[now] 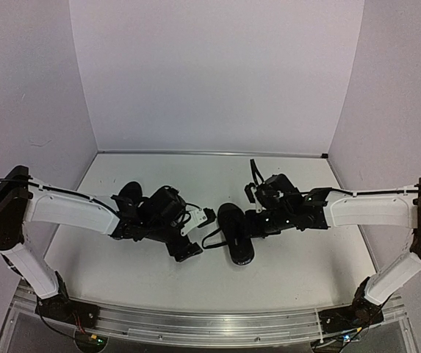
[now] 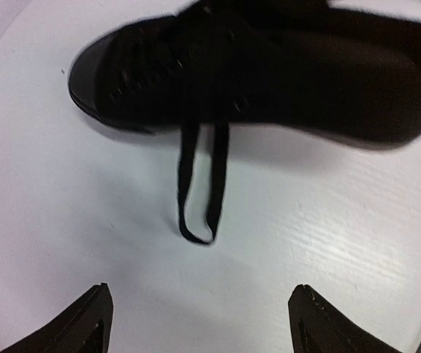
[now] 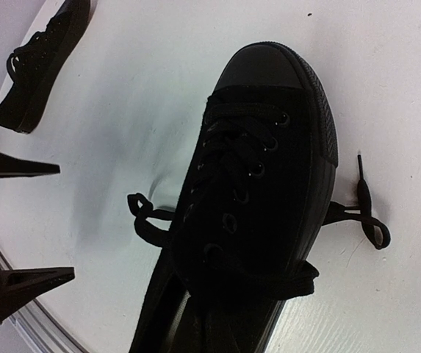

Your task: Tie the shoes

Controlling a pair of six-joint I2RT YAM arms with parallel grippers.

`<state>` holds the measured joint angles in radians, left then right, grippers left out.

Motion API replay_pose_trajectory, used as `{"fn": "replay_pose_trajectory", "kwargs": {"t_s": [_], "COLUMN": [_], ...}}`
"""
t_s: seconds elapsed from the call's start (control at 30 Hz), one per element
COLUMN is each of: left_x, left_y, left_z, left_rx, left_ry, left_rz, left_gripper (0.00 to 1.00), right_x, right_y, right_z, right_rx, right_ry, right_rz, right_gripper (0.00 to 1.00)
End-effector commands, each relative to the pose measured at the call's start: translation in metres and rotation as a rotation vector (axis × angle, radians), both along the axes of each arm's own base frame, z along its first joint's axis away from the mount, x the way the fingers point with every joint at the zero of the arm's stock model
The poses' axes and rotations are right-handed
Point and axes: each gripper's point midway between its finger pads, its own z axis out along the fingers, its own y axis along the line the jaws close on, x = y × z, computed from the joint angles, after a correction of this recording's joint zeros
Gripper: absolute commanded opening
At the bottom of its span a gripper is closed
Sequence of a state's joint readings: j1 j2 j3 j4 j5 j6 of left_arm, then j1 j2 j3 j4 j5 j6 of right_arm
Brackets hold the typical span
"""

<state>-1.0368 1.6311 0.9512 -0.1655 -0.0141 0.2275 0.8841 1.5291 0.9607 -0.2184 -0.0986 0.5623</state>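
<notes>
shoe mid-table between my two grippers, its mate far left.
left gripper gapes empty before the near shoe and its lace loop; right gripper pinched closed at that shoe's heel.

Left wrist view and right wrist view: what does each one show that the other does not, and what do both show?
Only the left wrist view looks out past the left hand, open above bare table, with a lace loop hanging off the shoe's side. Only the right wrist view shows the second shoe far off. Both show the same black shoe, the left hand, and the white table.
</notes>
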Motion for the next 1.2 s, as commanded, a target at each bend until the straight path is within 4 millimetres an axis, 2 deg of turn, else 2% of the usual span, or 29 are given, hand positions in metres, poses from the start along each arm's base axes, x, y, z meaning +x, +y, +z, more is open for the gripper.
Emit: {"fn": "replay_pose_trajectory", "kwargs": {"t_s": [0.0, 0.13, 0.2, 0.43, 0.53, 0.63, 0.73, 0.97, 1.17], "left_x": [0.036, 0.042, 0.053, 0.094, 0.101, 0.103, 0.108, 0.111, 0.101], "left_y": [-0.038, -0.055, -0.054, -0.021, -0.013, -0.010, 0.009, 0.057, 0.082], "left_z": [0.025, 0.014, 0.010, 0.015, 0.010, -0.004, -0.009, 0.010, 0.034], "left_rx": [-0.182, -0.185, -0.184, -0.155, -0.141, -0.085, -0.029, 0.029, 0.046], "left_ry": [-0.124, -0.182, -0.214, -0.407, -0.450, -0.473, -0.513, -0.558, -0.558], "left_rz": [0.134, 0.171, 0.244, 0.572, 0.628, 0.631, 0.681, 0.770, 0.770], "left_gripper": [0.87, 0.89, 0.88, 0.79, 0.77, 0.78, 0.80, 0.80, 0.76], "right_x": [0.015, 0.016, 0.016, 0.013, 0.012, 0.012, 0.012, 0.012, 0.008], "right_y": [0.014, 0.016, 0.016, 0.015, 0.014, 0.012, 0.008, -0.009, -0.015], "right_z": [0.043, 0.047, 0.049, 0.051, 0.051, 0.052, 0.053, 0.058, 0.055], "right_rx": [0.125, 0.134, 0.139, 0.152, 0.155, 0.154, 0.153, 0.150, 0.141], "right_ry": [-0.097, -0.100, -0.102, -0.095, -0.093, -0.095, -0.103, -0.124, -0.116], "right_rz": [-0.015, -0.014, -0.017, -0.018, -0.018, -0.024, -0.041, -0.091, -0.100], "right_gripper": [0.00, 0.00, 0.00, 0.00, 0.00, 0.00, 0.00, 0.00, 0.00]}}
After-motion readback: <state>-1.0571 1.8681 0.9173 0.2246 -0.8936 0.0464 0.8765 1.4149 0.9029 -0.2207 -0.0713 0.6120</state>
